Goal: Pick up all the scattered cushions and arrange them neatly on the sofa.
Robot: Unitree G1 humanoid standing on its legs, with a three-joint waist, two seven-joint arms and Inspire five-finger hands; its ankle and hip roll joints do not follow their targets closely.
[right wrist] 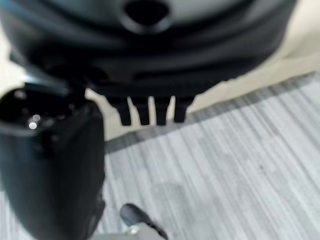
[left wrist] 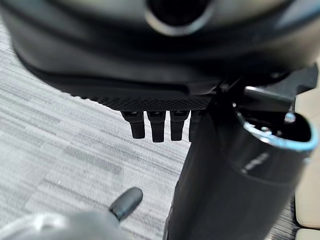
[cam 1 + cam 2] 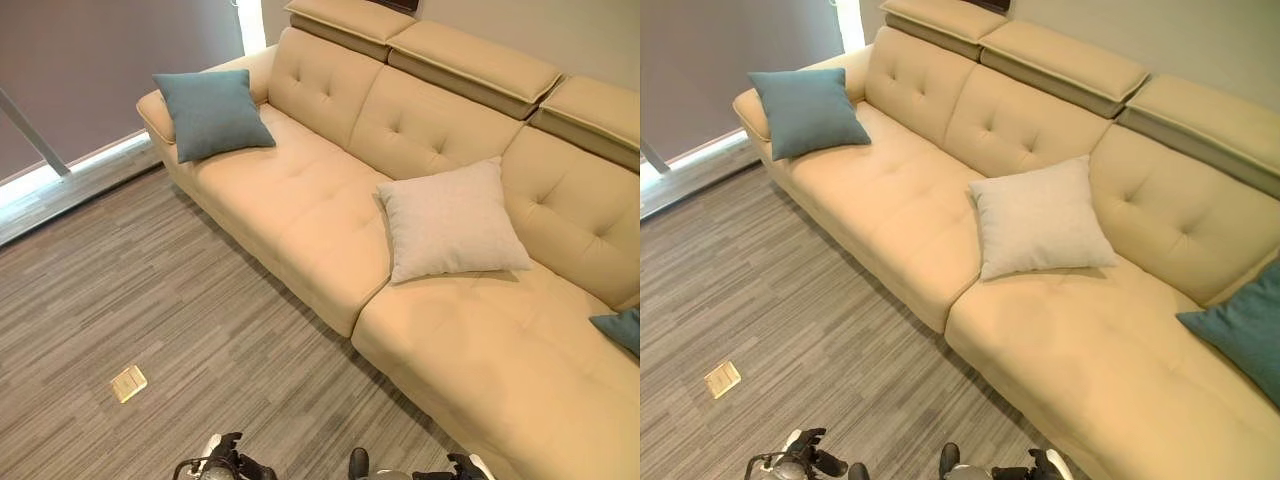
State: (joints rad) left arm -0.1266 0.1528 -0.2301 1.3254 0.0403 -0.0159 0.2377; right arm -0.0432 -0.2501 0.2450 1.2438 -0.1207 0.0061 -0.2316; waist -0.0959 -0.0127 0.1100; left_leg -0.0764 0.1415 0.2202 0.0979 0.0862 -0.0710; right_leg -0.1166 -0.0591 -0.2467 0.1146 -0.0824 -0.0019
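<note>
A beige sofa [image 3: 300,200] runs from the far left to the near right. A blue cushion [image 3: 211,113] leans on its left armrest. An off-white cushion [image 3: 450,221] rests against the backrest in the middle. A second blue cushion [image 3: 1243,328] lies at the sofa's right end. My left hand [image 3: 226,452] and right hand [image 3: 463,466] hang low at the near edge, above the floor and away from the cushions. In the wrist views the left hand [image 2: 150,75] and the right hand [image 1: 150,65] have straight fingers [image 2: 157,125] with nothing in them.
Grey striped carpet [image 3: 150,300] lies in front of the sofa. A small brass floor plate [image 3: 128,383] is set into it at the near left. A dark blind [image 3: 90,70] with a bright strip at its foot closes off the far left.
</note>
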